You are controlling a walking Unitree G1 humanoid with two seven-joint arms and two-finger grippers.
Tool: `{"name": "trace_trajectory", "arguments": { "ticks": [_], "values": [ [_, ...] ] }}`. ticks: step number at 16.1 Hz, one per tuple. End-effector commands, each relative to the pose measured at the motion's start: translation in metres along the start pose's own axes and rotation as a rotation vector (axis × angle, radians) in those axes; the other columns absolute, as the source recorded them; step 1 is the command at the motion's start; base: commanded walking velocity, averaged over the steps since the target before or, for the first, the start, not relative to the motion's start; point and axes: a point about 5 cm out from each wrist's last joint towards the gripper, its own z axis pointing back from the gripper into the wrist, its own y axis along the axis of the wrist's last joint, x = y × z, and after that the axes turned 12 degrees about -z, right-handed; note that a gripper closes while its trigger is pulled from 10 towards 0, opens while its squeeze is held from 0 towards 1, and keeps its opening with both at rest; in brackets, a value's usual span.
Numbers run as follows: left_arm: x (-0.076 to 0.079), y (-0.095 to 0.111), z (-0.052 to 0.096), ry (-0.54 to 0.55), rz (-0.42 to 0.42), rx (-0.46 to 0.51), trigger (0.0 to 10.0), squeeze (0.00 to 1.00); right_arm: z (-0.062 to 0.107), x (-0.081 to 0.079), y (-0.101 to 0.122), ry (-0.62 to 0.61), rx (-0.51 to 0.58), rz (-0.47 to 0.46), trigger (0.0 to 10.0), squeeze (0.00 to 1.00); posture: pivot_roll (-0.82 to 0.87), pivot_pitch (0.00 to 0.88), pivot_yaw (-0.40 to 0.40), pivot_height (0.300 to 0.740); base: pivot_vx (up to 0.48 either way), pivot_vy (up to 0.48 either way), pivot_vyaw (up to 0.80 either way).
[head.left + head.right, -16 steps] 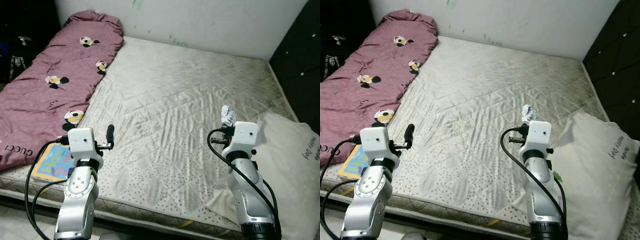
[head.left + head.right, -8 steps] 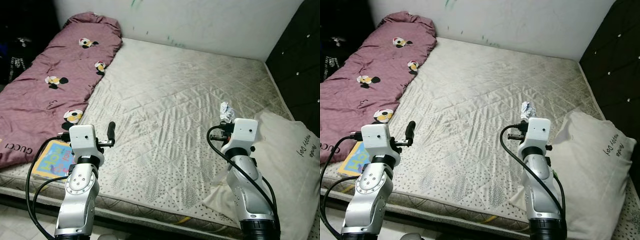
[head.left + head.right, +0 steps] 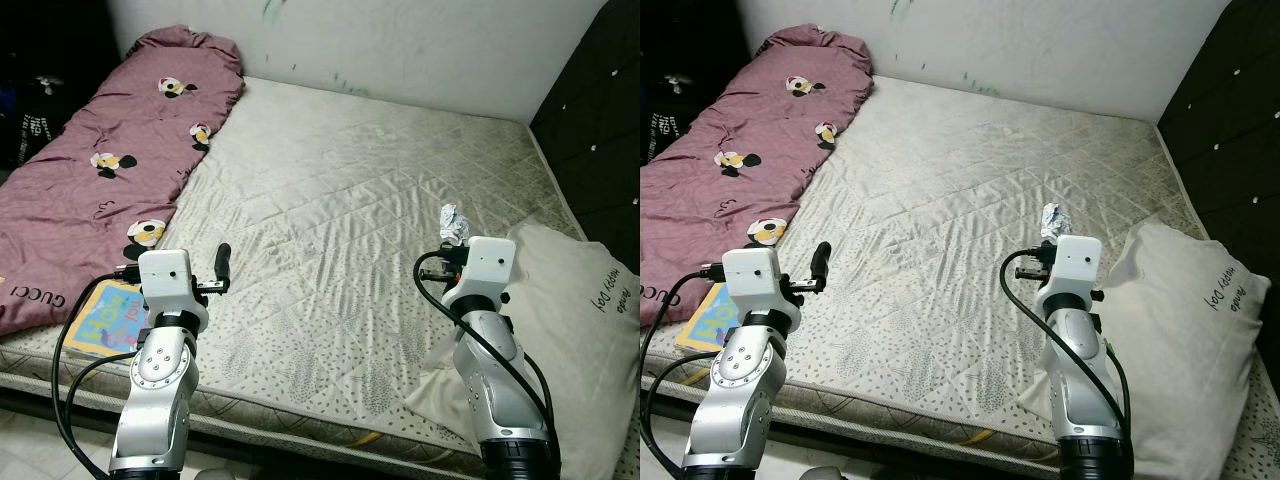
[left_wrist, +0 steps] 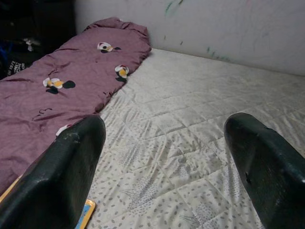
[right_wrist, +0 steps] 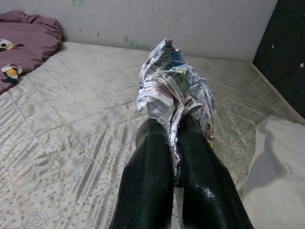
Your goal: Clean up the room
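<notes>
My right gripper (image 5: 174, 129) is shut on a crumpled wad of printed paper (image 5: 172, 83), held above the right side of the bare mattress (image 3: 340, 190). From the head views the paper (image 3: 453, 222) sticks up just past the right wrist, beside the white pillow (image 3: 575, 320). My left gripper (image 4: 164, 143) is open, with nothing between its fingers (image 4: 69, 183), and hovers over the mattress's front left part. A colourful children's book (image 3: 103, 322) lies at the front left corner, beside the purple quilt.
A purple quilt with cartoon mice (image 3: 100, 150) runs along the mattress's left side. The pillow hangs over the front right corner. A dark cabinet (image 3: 600, 110) stands on the right and a marked white wall (image 3: 400, 40) behind. Dark clutter (image 3: 40, 90) sits far left.
The head camera shifted slightly, so more of the mattress's front edge shows. Both arms hold the same pose, and the paper stays in the right gripper.
</notes>
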Motion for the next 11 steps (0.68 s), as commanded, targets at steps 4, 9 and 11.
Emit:
{"name": "trace_trajectory", "arguments": {
  "ticks": [4, 9, 11],
  "values": [
    [0.0021, -0.0006, -0.0007, -0.012, -0.006, -0.008, 10.0, 0.00, -0.0008, 0.0030, -0.0028, -0.011, -0.019, 0.000, 10.0, 0.00, -0.01, 0.021, -0.089, 0.740, 0.000, 0.000, 0.00],
    [0.0021, -0.0006, -0.0007, -0.012, -0.006, -0.008, 10.0, 0.00, -0.0008, 0.0030, -0.0028, -0.011, -0.019, 0.000, 10.0, 0.00, -0.01, 0.021, -0.089, 0.740, 0.000, 0.000, 0.00],
    [0.0021, -0.0006, -0.0007, -0.012, -0.006, -0.008, 10.0, 0.00, -0.0008, 0.0030, -0.0028, -0.011, -0.019, 0.000, 10.0, 0.00, -0.01, 0.021, -0.089, 0.740, 0.000, 0.000, 0.00]
  ]
}}
